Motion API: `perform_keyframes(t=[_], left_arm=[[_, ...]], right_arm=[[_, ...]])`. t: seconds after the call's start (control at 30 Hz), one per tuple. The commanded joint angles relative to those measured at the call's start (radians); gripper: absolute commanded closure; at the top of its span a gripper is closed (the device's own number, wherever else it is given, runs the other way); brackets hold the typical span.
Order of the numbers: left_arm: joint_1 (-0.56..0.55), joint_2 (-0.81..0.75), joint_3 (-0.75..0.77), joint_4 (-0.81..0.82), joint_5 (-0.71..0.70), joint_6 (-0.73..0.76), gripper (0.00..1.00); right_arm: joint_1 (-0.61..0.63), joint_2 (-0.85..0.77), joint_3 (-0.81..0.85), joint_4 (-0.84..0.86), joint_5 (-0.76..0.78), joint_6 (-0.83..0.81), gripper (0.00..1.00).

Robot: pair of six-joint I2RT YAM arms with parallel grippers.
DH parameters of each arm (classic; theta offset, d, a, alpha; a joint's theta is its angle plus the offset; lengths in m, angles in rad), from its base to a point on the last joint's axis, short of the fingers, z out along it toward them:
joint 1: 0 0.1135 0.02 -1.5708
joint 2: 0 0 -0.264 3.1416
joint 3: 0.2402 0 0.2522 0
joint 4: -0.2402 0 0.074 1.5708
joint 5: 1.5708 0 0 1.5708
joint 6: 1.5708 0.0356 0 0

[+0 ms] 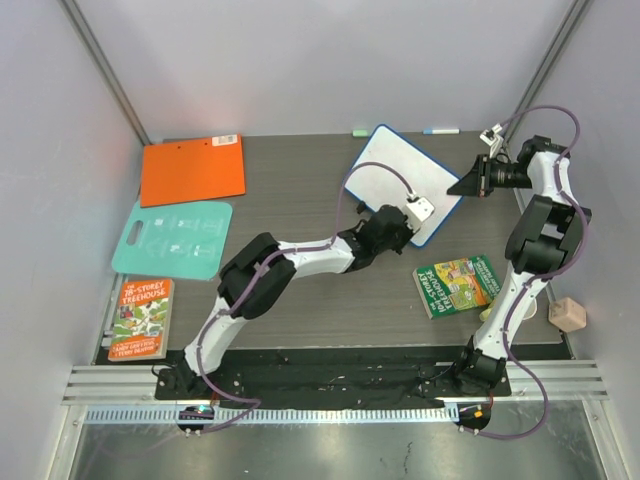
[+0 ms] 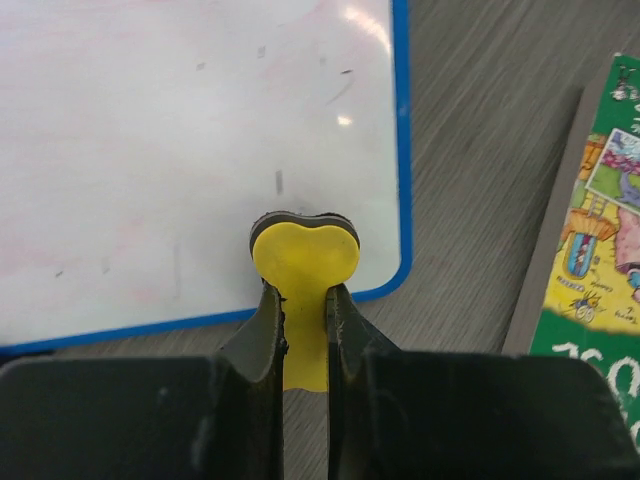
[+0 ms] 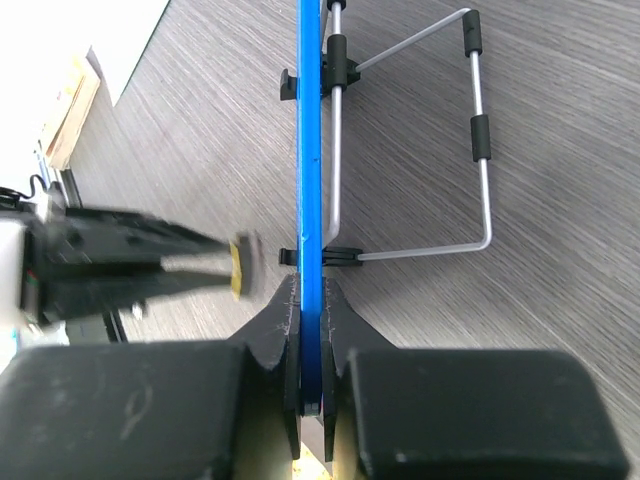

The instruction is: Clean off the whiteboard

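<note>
The right gripper [image 3: 311, 300] is clamped on the blue frame edge of the whiteboard [image 3: 310, 120], with the wire stand [image 3: 483, 190] just beyond. The left gripper [image 2: 304, 305] pinches a yellow heart-shaped eraser [image 2: 305, 255]. The board's white face lies directly ahead of it, but I cannot tell whether they touch.

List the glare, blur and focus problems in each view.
Left wrist view: bright glare spots on the blue-framed white whiteboard, upper right; the yellow heart-shaped eraser is in focus. Right wrist view: the left gripper and that eraser are smeared by blur, while the board's blue edge is sharp. Top external view: evenly lit, sharp, only soft shadows.
</note>
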Motion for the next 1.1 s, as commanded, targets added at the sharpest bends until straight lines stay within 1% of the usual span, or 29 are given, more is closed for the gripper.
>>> perform_keyframes(t=[0.0, 0.07, 0.1, 0.17, 0.2, 0.3, 0.33, 0.37, 0.43, 0.53, 0.6, 0.67, 0.73, 0.87, 0.9, 0.93, 1.0, 1.03, 1.07], left_arm=[[0.055, -0.218, -0.101, 0.048, -0.104, -0.008, 1.00], [0.078, -0.272, -0.136, 0.051, -0.176, 0.009, 1.00], [0.085, -0.327, -0.174, 0.053, -0.201, 0.022, 1.00], [0.099, -0.374, -0.218, 0.063, -0.253, 0.067, 1.00], [0.116, -0.393, -0.234, 0.065, -0.303, 0.081, 1.00], [0.151, -0.448, -0.290, 0.073, -0.367, 0.109, 1.00], [0.165, -0.468, -0.307, 0.056, -0.365, 0.098, 1.00], [0.173, -0.474, -0.314, 0.048, -0.362, 0.064, 1.00], [0.190, -0.496, -0.343, 0.043, -0.358, 0.043, 1.00], [0.190, -0.497, -0.396, 0.028, -0.394, 0.033, 1.00], [0.191, -0.491, -0.425, -0.012, -0.411, 0.020, 1.00], [0.190, -0.494, -0.455, -0.054, -0.434, -0.005, 1.00], [0.190, -0.494, -0.466, -0.091, -0.463, -0.064, 1.00], [0.191, -0.474, -0.491, -0.156, -0.482, -0.131, 1.00], [0.194, -0.471, -0.489, -0.186, -0.476, -0.143, 1.00], [0.194, -0.465, -0.486, -0.200, -0.464, -0.166, 0.97], [0.205, -0.455, -0.476, -0.226, -0.424, -0.187, 0.85], [0.211, -0.450, -0.469, -0.249, -0.404, -0.198, 0.73], [0.214, -0.447, -0.465, -0.262, -0.355, -0.215, 0.67]], right_arm=[[0.068, 0.089, -0.017, -0.096, 0.231, -0.097, 0.99], [0.070, 0.100, 0.007, -0.117, 0.242, -0.103, 0.99], [0.070, 0.112, 0.019, -0.133, 0.246, -0.109, 0.99], [0.070, 0.124, 0.059, -0.185, 0.262, -0.129, 0.99], [0.070, 0.138, 0.076, -0.211, 0.269, -0.146, 0.99], [0.070, 0.155, 0.131, -0.327, 0.291, -0.198, 0.99], [0.070, 0.163, 0.150, -0.335, 0.294, -0.206, 0.99], [0.071, 0.160, 0.148, -0.335, 0.305, -0.208, 0.99], [0.073, 0.146, 0.136, -0.335, 0.320, -0.215, 0.99], [0.071, 0.126, 0.121, -0.335, 0.332, -0.224, 0.99], [0.071, 0.120, 0.112, -0.337, 0.338, -0.232, 0.99], [0.071, 0.109, 0.089, -0.335, 0.340, -0.241, 0.99], [0.074, 0.102, 0.056, -0.338, 0.345, -0.257, 0.99], [0.076, 0.065, 0.003, -0.331, 0.338, -0.269, 0.99], [0.076, 0.054, -0.028, -0.307, 0.340, -0.251, 0.99], [0.076, 0.037, -0.045, -0.288, 0.343, -0.238, 0.99], [0.076, -0.007, -0.095, -0.224, 0.355, -0.212, 0.99], [0.076, -0.018, -0.106, -0.210, 0.360, -0.194, 0.99], [0.076, -0.024, -0.115, -0.201, 0.364, -0.191, 0.99]])
